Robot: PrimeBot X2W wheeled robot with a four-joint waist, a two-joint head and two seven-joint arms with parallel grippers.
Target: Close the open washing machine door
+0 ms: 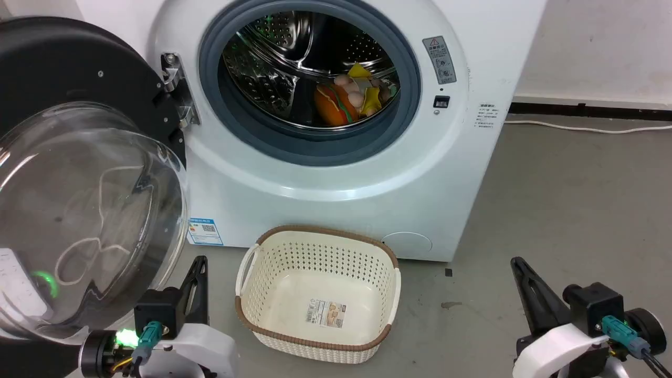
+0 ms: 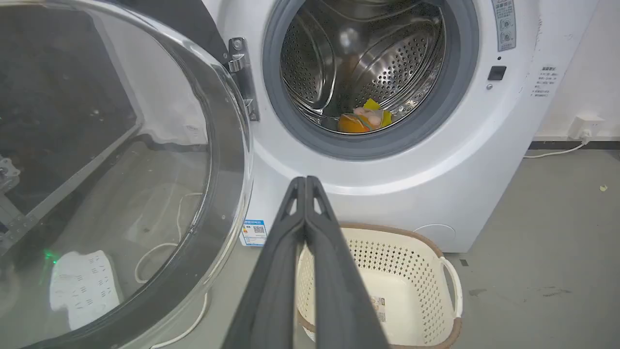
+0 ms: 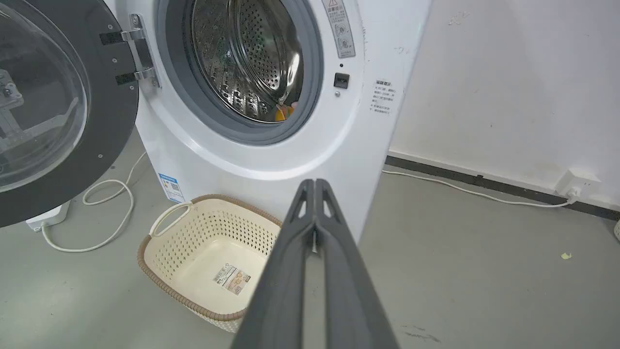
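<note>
Left gripper (image 2: pixel 306 183) and right gripper (image 3: pixel 315 185) fully closed, holding nothing. Round black-rimmed glass-bowl washing machine door (image 1: pixel 89 199) stands wide open just beside left gripper, right gripper well apart.

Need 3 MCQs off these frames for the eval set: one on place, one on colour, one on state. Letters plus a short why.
1. Where is the cream basket?
A. on the floor in front of the washing machine
B. on a shelf
C. on top of the machine

2. What colour is the rim of the washing machine door?
A. white
B. black
C. blue

3. What state is the left tool in?
A. open wide
B. shut on a cloth
C. shut, empty

Answers:
1 A: in the head view it stands on the grey floor just in front of the machine.
2 B: its broad outer ring is black.
3 C: the left wrist view shows its two fingers pressed together with nothing between them.
</note>
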